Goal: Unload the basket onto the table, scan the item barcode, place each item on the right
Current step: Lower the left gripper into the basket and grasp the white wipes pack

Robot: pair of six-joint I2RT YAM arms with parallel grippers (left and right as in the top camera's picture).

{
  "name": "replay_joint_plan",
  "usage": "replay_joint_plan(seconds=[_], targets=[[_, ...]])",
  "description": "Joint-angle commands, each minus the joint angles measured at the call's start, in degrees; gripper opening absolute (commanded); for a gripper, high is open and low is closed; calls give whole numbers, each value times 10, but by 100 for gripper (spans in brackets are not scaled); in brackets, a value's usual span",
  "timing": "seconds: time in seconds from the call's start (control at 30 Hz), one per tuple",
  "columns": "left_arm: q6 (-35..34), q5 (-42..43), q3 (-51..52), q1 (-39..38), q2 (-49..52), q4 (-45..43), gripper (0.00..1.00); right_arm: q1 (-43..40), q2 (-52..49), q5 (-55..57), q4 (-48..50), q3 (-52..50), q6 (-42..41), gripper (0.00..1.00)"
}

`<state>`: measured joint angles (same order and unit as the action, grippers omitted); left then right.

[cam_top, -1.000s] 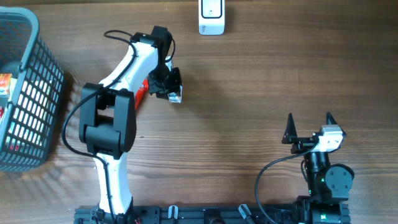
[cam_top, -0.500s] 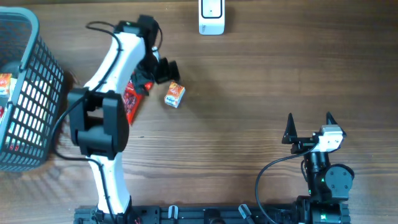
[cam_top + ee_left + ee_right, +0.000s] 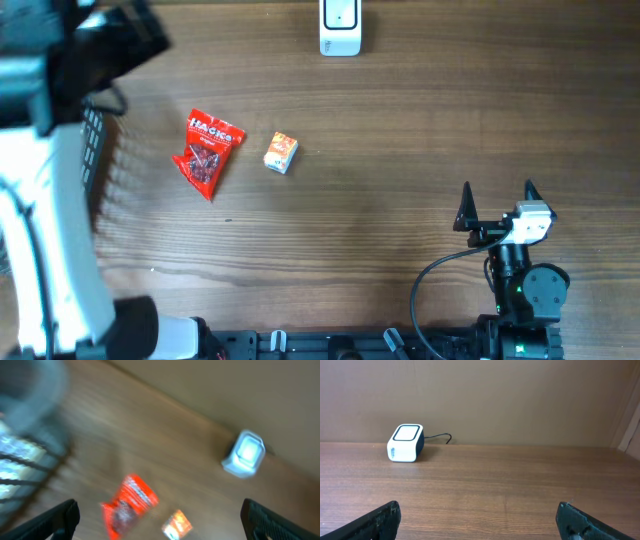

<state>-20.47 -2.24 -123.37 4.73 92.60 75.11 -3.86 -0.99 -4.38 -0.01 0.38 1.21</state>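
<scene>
A small orange and white box (image 3: 281, 153) lies free on the table, with a red snack bag (image 3: 208, 150) just to its left. Both appear blurred in the left wrist view, the box (image 3: 176, 524) and the bag (image 3: 129, 504). The white scanner (image 3: 340, 27) stands at the far edge, also seen as the scanner (image 3: 244, 454) and the scanner (image 3: 405, 443). My left gripper (image 3: 162, 521) hangs high above the items, open and empty. My left arm (image 3: 40, 150) is a blur at the left. My right gripper (image 3: 497, 205) rests open at the near right, holding nothing.
A dark mesh basket (image 3: 25, 455) sits at the table's left end; in the overhead view only a strip of the basket (image 3: 100, 150) shows beside my raised left arm. A wall runs behind the scanner.
My left gripper opened and let go of the small orange box, leaving it beside the red bag. The left arm then swung up and to the left, toward the basket.
</scene>
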Motion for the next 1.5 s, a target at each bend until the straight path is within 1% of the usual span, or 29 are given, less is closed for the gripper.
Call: replay_joint_plan(seconds=[0.0, 0.03, 0.07, 0.17, 0.3, 0.4, 0.6, 0.77, 0.97, 1.03, 1.17, 1.27, 1.37, 1.47], targets=[[5, -93, -3, 91, -33, -31, 100, -3, 5, 10, 1, -1, 3, 100], [5, -94, -3, 111, -35, -38, 100, -3, 5, 10, 1, -1, 2, 100], [5, -93, -3, 164, -34, -49, 100, -3, 5, 10, 1, -1, 2, 100], [17, -92, -3, 230, -16, -52, 100, -3, 5, 10, 1, -1, 2, 100], [62, -92, -3, 288, 32, -51, 100, -3, 5, 10, 1, -1, 2, 100], [68, -92, -3, 318, 79, -48, 100, -3, 5, 10, 1, -1, 2, 100], [75, -92, -3, 359, 172, -56, 100, -3, 5, 10, 1, -1, 2, 100], [113, -92, -3, 386, 252, -49, 100, -3, 5, 10, 1, -1, 2, 100], [113, -92, -3, 400, 328, -45, 100, -3, 5, 10, 1, -1, 2, 100], [120, -90, -3, 400, 346, -43, 100, -3, 5, 10, 1, -1, 2, 100], [203, -16, -2, 400, 380, -32, 100, -3, 5, 10, 1, -1, 2, 100], [210, -10, 2, 400, 395, -31, 100, -3, 5, 10, 1, -1, 2, 100], [232, -10, 6, 401, 403, -32, 100, -3, 5, 10, 1, -1, 2, 100], [233, -10, 6, 401, 410, -34, 100, -3, 5, 10, 1, -1, 3, 100]])
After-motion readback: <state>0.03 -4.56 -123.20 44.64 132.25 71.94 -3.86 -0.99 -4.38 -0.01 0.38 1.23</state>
